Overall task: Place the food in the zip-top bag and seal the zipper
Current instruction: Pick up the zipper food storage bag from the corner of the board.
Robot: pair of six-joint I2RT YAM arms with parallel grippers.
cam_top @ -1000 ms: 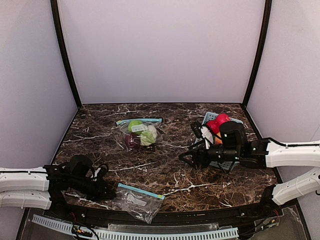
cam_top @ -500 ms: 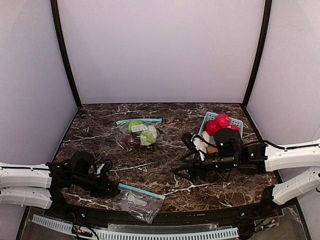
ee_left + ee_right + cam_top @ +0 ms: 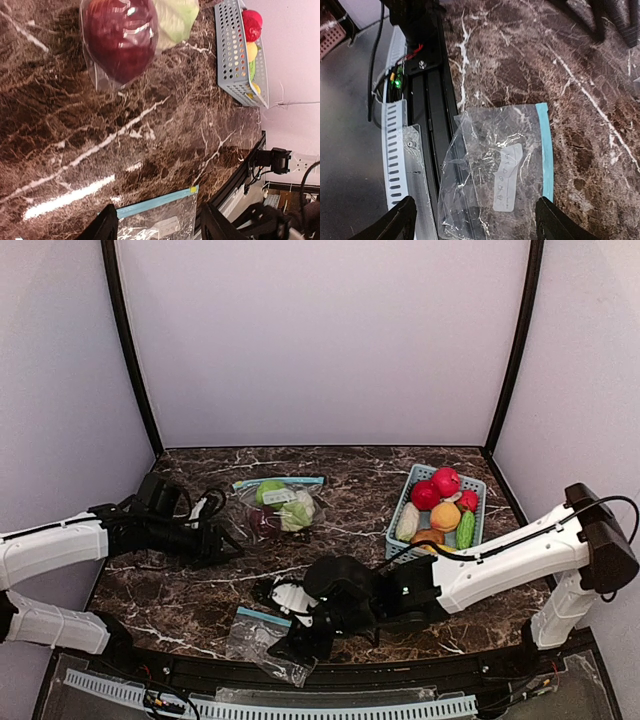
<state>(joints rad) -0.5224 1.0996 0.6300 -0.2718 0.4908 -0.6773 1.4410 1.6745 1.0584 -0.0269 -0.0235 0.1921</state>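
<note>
An empty zip-top bag (image 3: 262, 639) (image 3: 504, 176) with a blue zipper strip lies at the table's front edge, its bottom hanging over the rail. My right gripper (image 3: 300, 641) (image 3: 475, 206) hovers open over it, a finger on each side. A second, filled zip-top bag (image 3: 280, 508) (image 3: 122, 42) holds a dark red apple, a green piece and cauliflower. My left gripper (image 3: 216, 543) (image 3: 157, 214) stands open just left of it, holding nothing. More food (image 3: 441, 502), red, orange, white and green pieces, lies in the basket.
The light-blue slotted basket (image 3: 396, 528) (image 3: 229, 56) stands at the right rear. The right arm stretches across the front of the table from the right. A black rail (image 3: 427, 100) and white slotted strip (image 3: 395, 145) run along the front edge.
My left gripper left the empty bag, opened, and swung back toward the filled bag. My right arm swept from the basket across to the empty bag at the front.
</note>
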